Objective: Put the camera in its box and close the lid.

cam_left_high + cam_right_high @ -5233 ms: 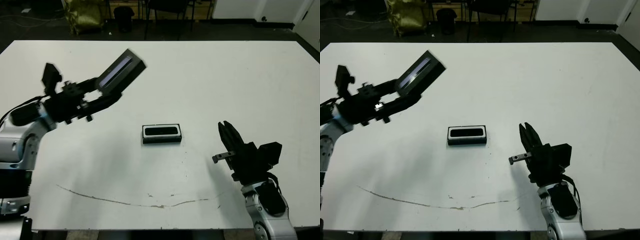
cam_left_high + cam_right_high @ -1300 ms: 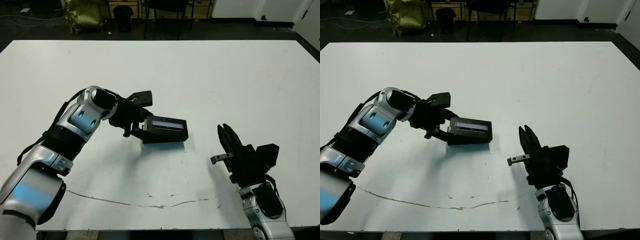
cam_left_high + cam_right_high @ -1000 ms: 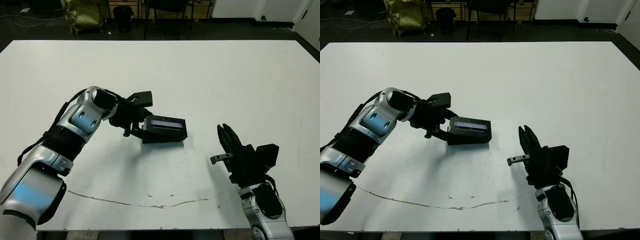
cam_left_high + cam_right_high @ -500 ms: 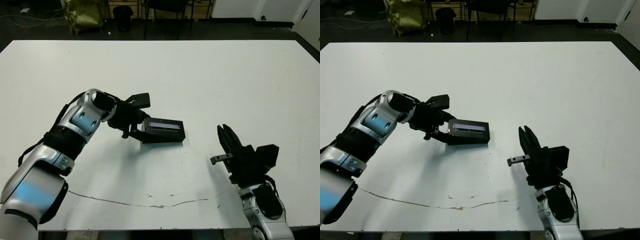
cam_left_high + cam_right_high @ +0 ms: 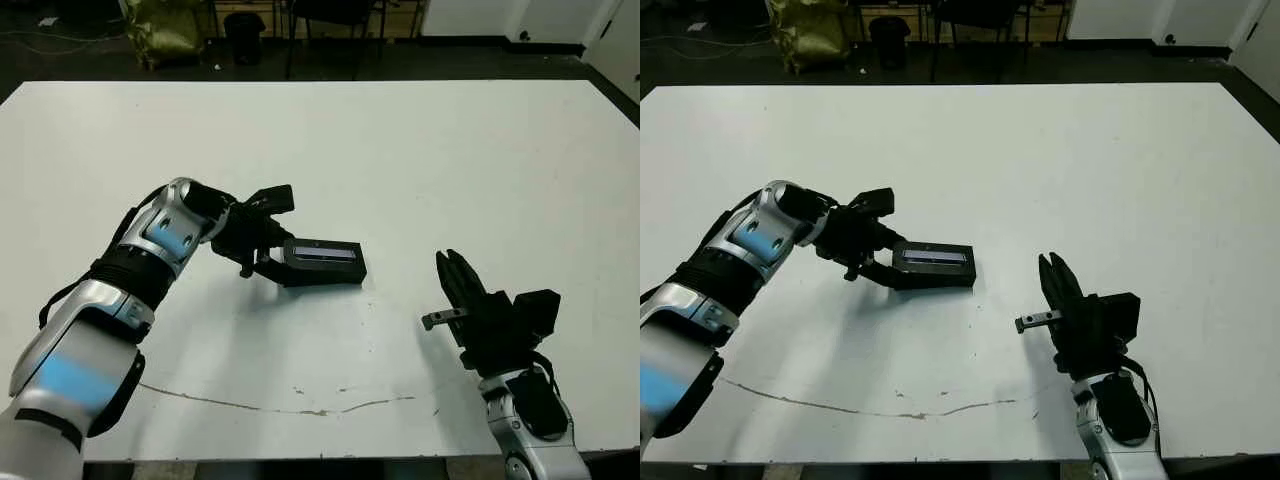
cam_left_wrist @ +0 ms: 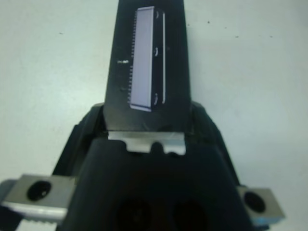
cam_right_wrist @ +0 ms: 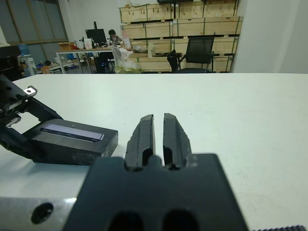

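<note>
Over on the left, the robot's left arm reaches in across the white worktop [image 5: 420, 150], elbow bent, and the left tool [image 5: 268, 252] is clamped on the near-left end of the lid [image 5: 322, 255]. In the left wrist view the two black fingers [image 6: 84, 130] hug either side of the lid's end, with the long silvery-grey stripe running away along its top. The lid lies flat and low, roughly level, near the middle of the worktop, its length running left to right. From the right wrist view it looks like one closed black block, lid on top of the box [image 7: 72, 149], whose dark side wall shows just below the lid's edge. The white lining is out of sight, and so is the camera; whether the lid is pressed fully home cannot be told.

Moving right, there is a bare patch of worktop, and a thin dark wavy line [image 5: 260, 405] is drawn along the near edge. Then comes the right tool [image 5: 450, 275], well apart from the lid, hovering above the worktop near the front edge. Its two fingers [image 7: 144, 134] point up and away, pressed nearly together with only a slit between them, holding nothing.

Beyond the far edge, a person [image 7: 113, 34] sits at a desk in the background.
</note>
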Robot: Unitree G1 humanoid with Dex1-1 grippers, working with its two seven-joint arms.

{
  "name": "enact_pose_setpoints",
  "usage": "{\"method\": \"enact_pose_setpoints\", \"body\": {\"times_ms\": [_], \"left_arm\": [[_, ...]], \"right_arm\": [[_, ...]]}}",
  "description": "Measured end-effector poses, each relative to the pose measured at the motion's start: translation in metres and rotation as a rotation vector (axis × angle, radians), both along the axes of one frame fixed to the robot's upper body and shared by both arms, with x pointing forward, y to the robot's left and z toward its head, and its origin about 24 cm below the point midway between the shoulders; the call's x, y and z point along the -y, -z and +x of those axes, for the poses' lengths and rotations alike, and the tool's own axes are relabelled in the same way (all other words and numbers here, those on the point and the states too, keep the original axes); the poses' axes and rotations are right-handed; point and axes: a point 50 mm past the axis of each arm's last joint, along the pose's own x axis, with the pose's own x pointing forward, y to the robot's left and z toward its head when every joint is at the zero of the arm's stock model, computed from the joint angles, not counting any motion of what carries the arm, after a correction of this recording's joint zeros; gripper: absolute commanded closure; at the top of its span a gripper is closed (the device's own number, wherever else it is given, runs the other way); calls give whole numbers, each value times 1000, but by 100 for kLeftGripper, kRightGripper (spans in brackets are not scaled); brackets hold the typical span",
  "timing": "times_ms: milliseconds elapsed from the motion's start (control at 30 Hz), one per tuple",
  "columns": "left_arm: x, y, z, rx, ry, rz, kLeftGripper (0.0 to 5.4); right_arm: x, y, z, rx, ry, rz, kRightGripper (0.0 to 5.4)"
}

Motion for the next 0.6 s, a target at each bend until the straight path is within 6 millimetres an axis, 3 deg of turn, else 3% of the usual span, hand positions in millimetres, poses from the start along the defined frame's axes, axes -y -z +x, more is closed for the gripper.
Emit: {"method": "enact_pose_setpoints", "body": {"times_ms": [600], "left_arm": [[-3,4,2,-8,-3,-14,298]], "right_arm": [[0,0,-1,-12,-4,14,540]]}}
